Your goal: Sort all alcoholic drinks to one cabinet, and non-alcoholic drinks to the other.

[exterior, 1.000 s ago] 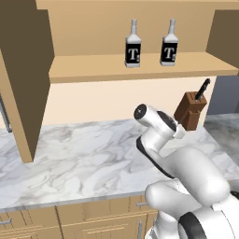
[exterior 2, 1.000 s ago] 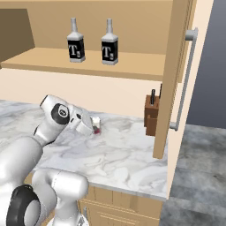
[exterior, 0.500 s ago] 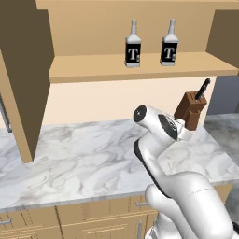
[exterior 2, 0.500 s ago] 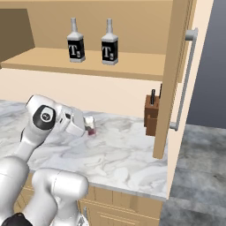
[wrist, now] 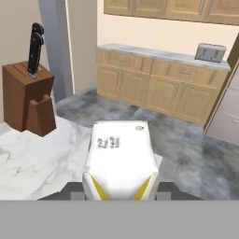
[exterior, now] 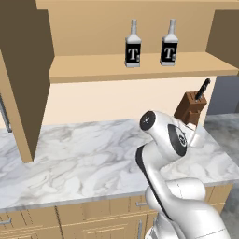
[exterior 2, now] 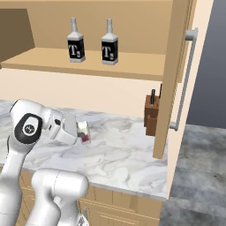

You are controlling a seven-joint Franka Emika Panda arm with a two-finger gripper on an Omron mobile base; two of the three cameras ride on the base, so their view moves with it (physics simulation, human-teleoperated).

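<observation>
Two pale bottles with black "T" labels [exterior: 133,46] [exterior: 169,44] are stood upright, side by side but apart, on the long shelf [exterior: 93,67] of the wide tan wall cabinet. In the right base view they are seen left of the narrow cabinet door [exterior 2: 170,79] with its grey bar handle [exterior 2: 183,79]. A white carton [wrist: 122,156] with yellow marks near its lower edge and small dark print on top is clamped between the jaws. It is held over the right end of the marble bench [exterior: 84,158], near the bench's edge. A brown knife block [exterior: 189,108] with a black-handled knife is stood on the bench against the wall, beyond the hand. A toaster [wrist: 210,52] is seen on a far counter across the room.
</observation>
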